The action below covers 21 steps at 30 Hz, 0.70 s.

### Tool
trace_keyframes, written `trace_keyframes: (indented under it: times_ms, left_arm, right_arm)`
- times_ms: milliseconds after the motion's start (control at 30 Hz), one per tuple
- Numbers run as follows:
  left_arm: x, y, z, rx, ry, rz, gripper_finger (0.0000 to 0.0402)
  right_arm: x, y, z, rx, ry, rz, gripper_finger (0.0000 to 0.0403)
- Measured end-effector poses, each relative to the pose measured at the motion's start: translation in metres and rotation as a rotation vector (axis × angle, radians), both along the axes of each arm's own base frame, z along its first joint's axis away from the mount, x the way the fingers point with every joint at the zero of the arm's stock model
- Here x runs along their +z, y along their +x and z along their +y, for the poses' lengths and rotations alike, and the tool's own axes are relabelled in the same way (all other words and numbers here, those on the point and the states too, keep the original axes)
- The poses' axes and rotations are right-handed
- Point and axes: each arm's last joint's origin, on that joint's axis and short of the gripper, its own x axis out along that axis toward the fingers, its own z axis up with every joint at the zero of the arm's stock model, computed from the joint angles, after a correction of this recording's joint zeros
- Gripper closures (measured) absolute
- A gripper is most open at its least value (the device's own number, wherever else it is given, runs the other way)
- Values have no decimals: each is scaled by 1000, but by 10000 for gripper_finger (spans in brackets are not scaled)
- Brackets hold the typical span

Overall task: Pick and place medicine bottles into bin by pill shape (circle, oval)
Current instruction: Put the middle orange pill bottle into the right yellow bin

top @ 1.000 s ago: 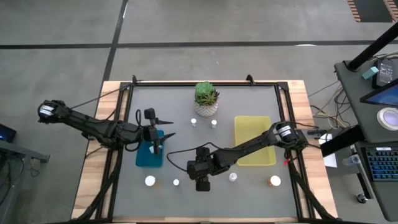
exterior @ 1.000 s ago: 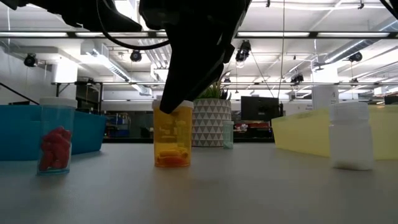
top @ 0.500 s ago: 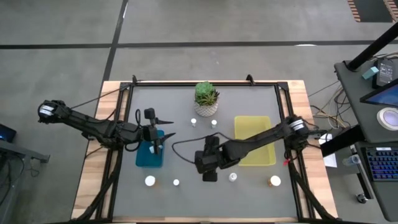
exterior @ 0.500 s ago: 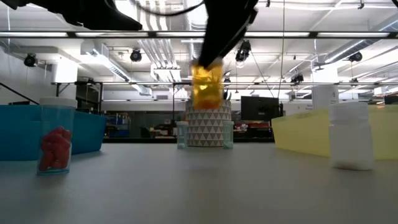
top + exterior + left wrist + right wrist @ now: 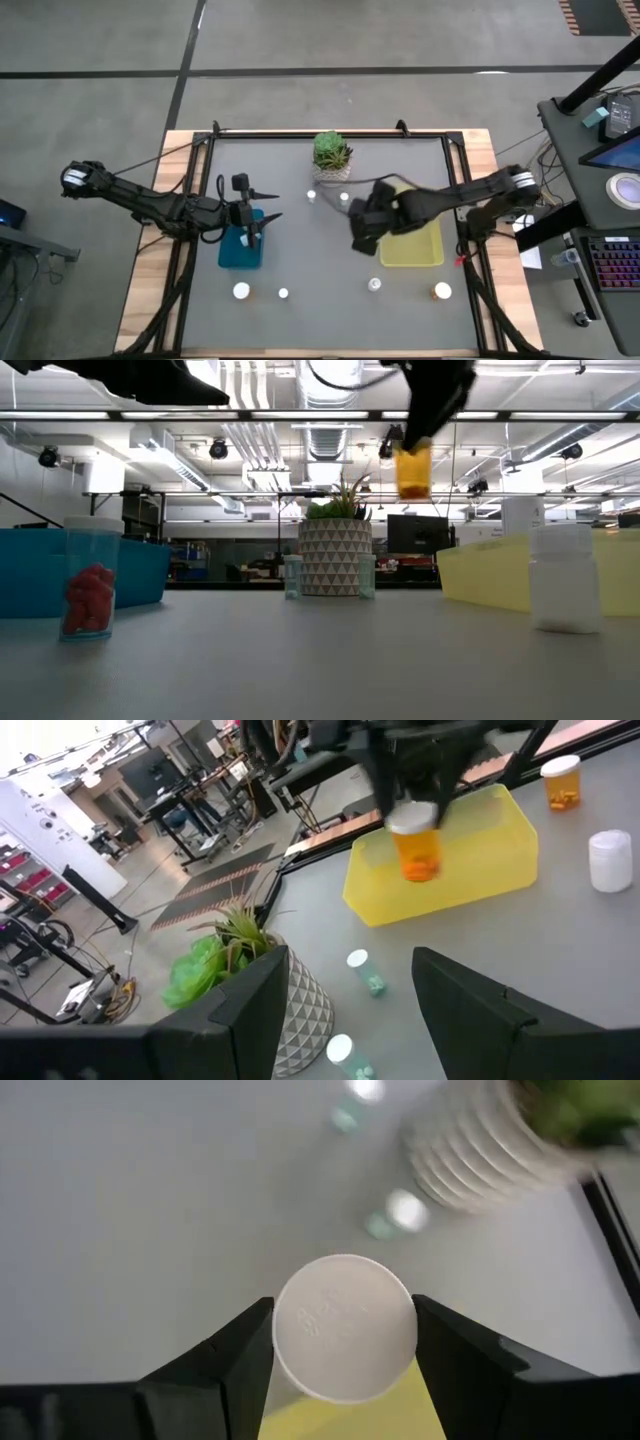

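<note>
Right gripper (image 5: 365,228) pinching an amber bottle (image 5: 413,468) by its white cap (image 5: 345,1326), high off the table (image 5: 300,270). Upright, long axis vertical, hanging just short of the near edge of the yellow bin (image 5: 410,245). Bin lying onward toward the right side, so probably only a short carry over the wall before a release. Left gripper (image 5: 252,222) half open and holding nothing, parked above the blue bin (image 5: 232,255), well apart from the bottle. Nearer arm by far: the right.
</note>
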Motion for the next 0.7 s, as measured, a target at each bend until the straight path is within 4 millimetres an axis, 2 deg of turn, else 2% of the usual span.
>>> trace_keyframes:
  times_ms: [200,400,533,700]
  left_arm:
    - [0,0,0,0,0,-2,204]
    - [0,0,0,0,0,-2,204]
    - [0,0,0,0,2,-1,204]
    - [0,0,0,0,2,-1,204]
  right_arm:
    - [-12,-51,-32,-186,31,-46,195]
    - [-31,-97,-55,-339,68,-112,195]
    - [-49,-115,-66,-389,107,-157,195]
    - [-73,-122,-76,-415,173,-219,195]
